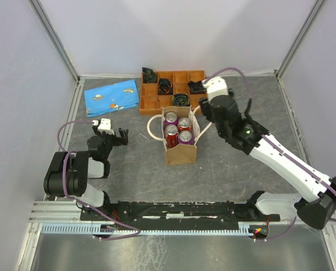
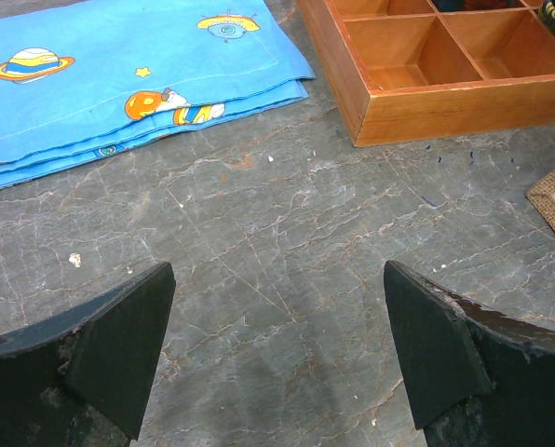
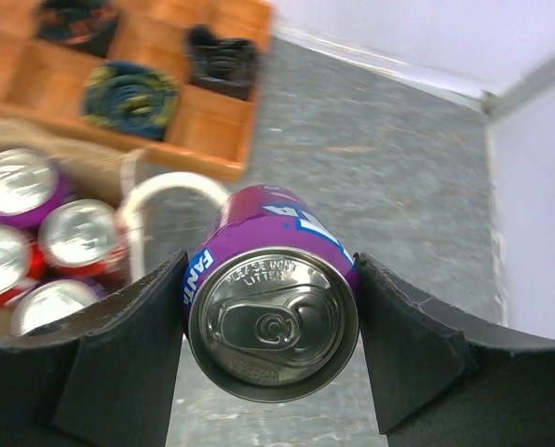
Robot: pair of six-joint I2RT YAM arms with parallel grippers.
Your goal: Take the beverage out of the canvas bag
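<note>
Pinching a purple can (image 3: 273, 321) beside the bag (image 1: 180, 151), the right claw (image 3: 270, 312) risks slippage. Smooth sides could slide free, dropping it onto the handle (image 3: 170, 186). Left claw (image 2: 277, 270): spread, idle.

surface: my grey veined table (image 1: 241, 169) | upper left of frame: I see a folded blue planet-print cloth (image 1: 111, 97) lying flat | top centre: orange compartment tray (image 1: 151, 103), just beside the cloth's right edge | centre: canvas bag (image 1: 180, 153) stands upright just in front of the tray, a rope handle (image 1: 152, 129) looping out left
</note>
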